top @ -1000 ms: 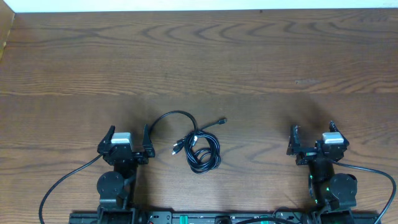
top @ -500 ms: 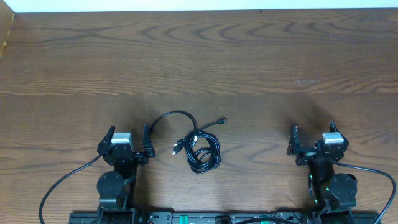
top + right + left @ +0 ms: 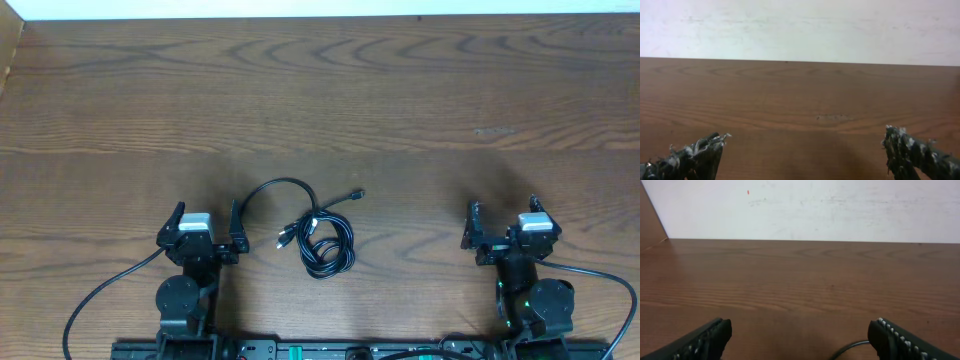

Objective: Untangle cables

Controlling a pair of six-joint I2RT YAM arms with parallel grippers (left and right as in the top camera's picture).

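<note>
A brown wood surface with wavy grain fills the view from above. A white wall runs along its far edge.

The left gripper sits near the front edge. Its jaws are spread wide apart and hold nothing. In the left wrist view its fingers are black, with small ridges on the inner sides. A thin black curve of cord shows low down, just beside the right finger.

The right gripper is also near the front edge, far off to the other side. Its jaws are wide apart too and hold nothing. In its own view the fingers look rough and ragged, with pale bits stuck on.

The cables lie flat on the surface between the two grippers, closer to the left one. They are thin, black and bendy. Most of them sit in a small round coil. One loop curves out like an arch toward the left gripper. A small plug end points up and to the right. Another plug end sticks out on the left of the coil.

There is a lot of bare wood beyond the cables, all the way to the wall.
</note>
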